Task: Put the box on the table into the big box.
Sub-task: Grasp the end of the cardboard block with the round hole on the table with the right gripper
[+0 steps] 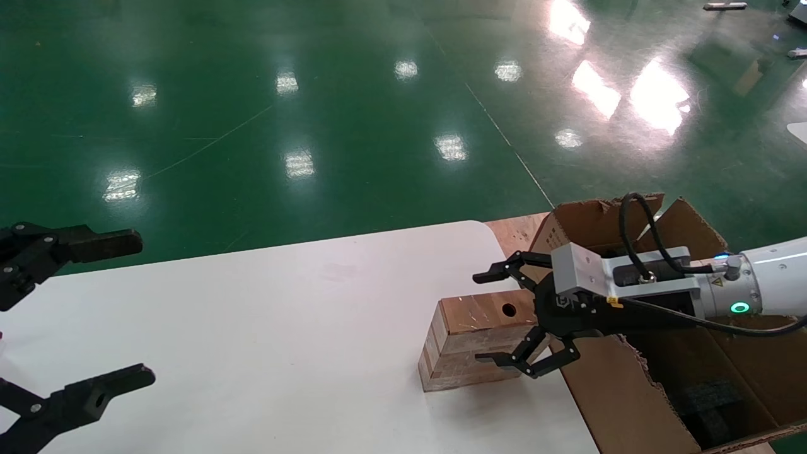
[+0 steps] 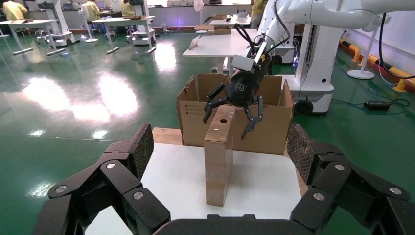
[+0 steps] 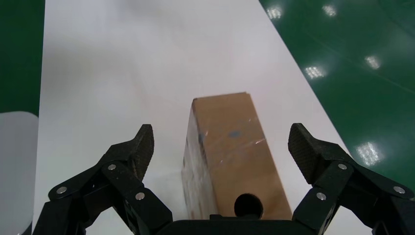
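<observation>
The box lies on the table near its right edge, with the round hole in its top face. My right gripper is open and straddles the end of the box nearest the big box, one finger on each side and not touching it. The right wrist view shows the box between the spread fingers of the right gripper. My left gripper is open and empty at the far left. Its wrist view shows the box, the right gripper and the big box.
The big box stands off the table's right edge on a wooden board, with black foam inside. Green floor lies beyond the table. A white robot base stands behind the big box.
</observation>
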Robot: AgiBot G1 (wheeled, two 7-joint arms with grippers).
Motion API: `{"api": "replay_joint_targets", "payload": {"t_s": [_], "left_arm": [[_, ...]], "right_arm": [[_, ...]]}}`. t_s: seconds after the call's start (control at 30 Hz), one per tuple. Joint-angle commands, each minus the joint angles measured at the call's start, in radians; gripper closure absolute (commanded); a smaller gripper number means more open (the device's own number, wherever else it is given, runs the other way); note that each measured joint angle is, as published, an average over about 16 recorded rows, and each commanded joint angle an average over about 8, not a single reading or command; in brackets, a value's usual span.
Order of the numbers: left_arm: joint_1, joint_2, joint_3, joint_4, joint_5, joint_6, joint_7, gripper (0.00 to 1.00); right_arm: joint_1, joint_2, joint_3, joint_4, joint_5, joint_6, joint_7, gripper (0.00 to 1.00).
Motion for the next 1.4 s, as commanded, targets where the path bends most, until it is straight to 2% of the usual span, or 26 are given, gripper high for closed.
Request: {"api": "replay_joint_targets", "payload": {"t_s": [0.03,0.53,1.2,1.27,1.33,1.4], "left_arm": [[0.000,0.000,0.000,0.000,0.000,0.000,0.000,0.00],[0.000,0.000,0.000,0.000,0.000,0.000,0.000,0.00],[0.000,0.000,0.000,0.000,0.000,0.000,0.000,0.01],[0.000,0.000,0.000,0.000,0.000,0.000,0.000,0.17],[0.000,0.000,0.000,0.000,0.000,0.000,0.000,0.42],[0.000,0.000,0.000,0.000,0.000,0.000,0.000,0.67]], "right_arm": [[0.015,-0.004,-0.024,-0.025,-0.004,-0.002,-0.016,0.00],[0.090,0.013,-0.168,-0.125,0.048,-0.001,-0.081,0.00],[0.164,0.000,-0.300,-0.227,0.104,0.001,-0.142,0.00],[0.167,-0.001,-0.307,-0.237,0.112,0.001,-0.139,0.00],[0.169,-0.001,-0.310,-0.245,0.119,0.001,-0.136,0.00],[0.170,-0.002,-0.313,-0.250,0.124,0.001,-0.134,0.07]]}}
